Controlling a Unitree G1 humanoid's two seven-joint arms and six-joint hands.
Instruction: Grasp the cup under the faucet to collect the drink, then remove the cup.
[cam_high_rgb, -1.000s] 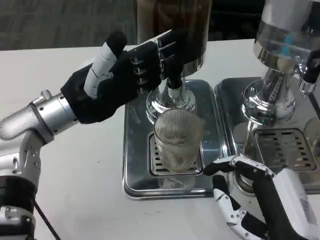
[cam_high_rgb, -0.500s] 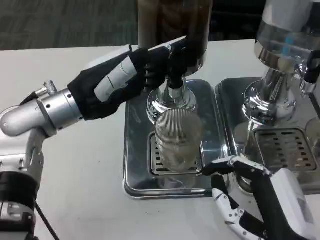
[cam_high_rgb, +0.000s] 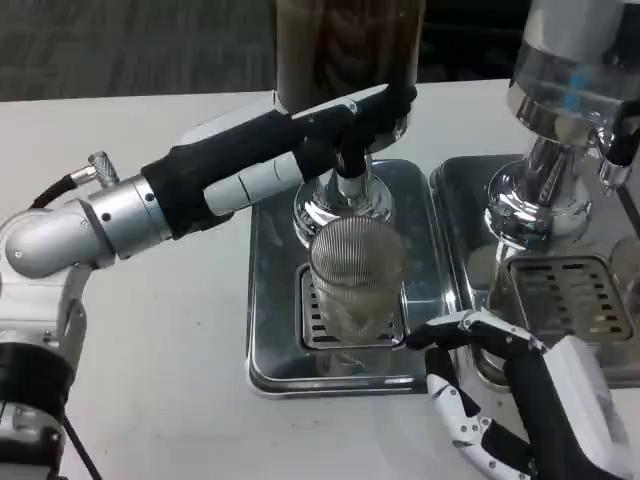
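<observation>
**Left hand up at the faucet, cup waiting on the drip tray**

Centre of the frame: the ribbed clear cup (cam_high_rgb: 356, 280) stands upright on the slotted grate of the steel drip tray (cam_high_rgb: 270, 300), directly below the black faucet (cam_high_rgb: 349, 165) of the dark drink dispenser (cam_high_rgb: 345, 50). Whether there is any liquid in the cup cannot be told.

The left hand (cam_high_rgb: 300, 150) reaches in from the left edge, stretched long and flat across the upper middle, its fingers extended toward the faucet and the dispenser base. The fingertips lie against or just behind the tap; whether they actually grip it cannot be told.

At lower right, the right hand (cam_high_rgb: 500, 400) sits low at the tray's front corner, fingers spread apart and holding nothing, one fingertip near the cup's foot but apart from it.

A second dispenser (cam_high_rgb: 560, 120) with its own tray stands at the upper right. No readable lettering or brand mark shows on either machine.
</observation>
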